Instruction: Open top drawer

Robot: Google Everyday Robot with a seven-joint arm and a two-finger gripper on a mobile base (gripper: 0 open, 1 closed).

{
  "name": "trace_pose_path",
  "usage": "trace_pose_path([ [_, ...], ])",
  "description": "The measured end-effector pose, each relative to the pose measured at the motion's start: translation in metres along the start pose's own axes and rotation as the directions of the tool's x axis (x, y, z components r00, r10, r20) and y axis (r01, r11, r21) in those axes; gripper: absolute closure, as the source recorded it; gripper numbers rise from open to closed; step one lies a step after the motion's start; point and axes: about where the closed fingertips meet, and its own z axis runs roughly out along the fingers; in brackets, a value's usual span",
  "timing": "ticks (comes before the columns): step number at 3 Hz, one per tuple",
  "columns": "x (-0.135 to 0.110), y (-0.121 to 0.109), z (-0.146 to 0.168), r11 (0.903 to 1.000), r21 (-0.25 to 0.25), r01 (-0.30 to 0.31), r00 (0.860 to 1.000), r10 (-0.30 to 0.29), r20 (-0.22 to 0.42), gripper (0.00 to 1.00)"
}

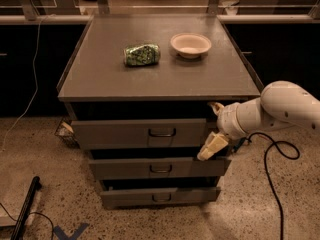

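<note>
The top drawer (pixel 125 133) is the widest of three grey drawers in the cabinet, and it stands slightly pulled out. Its small metal loop handle (pixel 161 132) sits at the centre of the flat front. My gripper (pixel 213 128) is at the drawer's right end, to the right of the handle, on the white arm (pixel 280 106) that reaches in from the right. Its fingers are spread open, one fingertip (pixel 216 106) near the drawer's top corner and the other (pixel 209 149) below it, over the mid-width drawer (pixel 157 168). It holds nothing. The narrowest drawer (pixel 160 197) is at the bottom.
A green can and a white bowl (pixel 190 44) lie on the cabinet top (pixel 160 79). A black cable (pixel 272 154) runs over the floor on the right. A black pole (pixel 25 209) lies at the lower left. Dark counters stand behind.
</note>
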Motion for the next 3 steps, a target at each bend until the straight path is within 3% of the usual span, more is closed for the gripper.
trace_pose_path([
  [1,-0.011,-0.015,0.024,1.0000,-0.003,0.004,0.999,-0.004,0.040,0.00],
  [3,-0.002,0.000,0.030,0.9997,-0.025,-0.008,1.000,0.009,0.026,0.00],
])
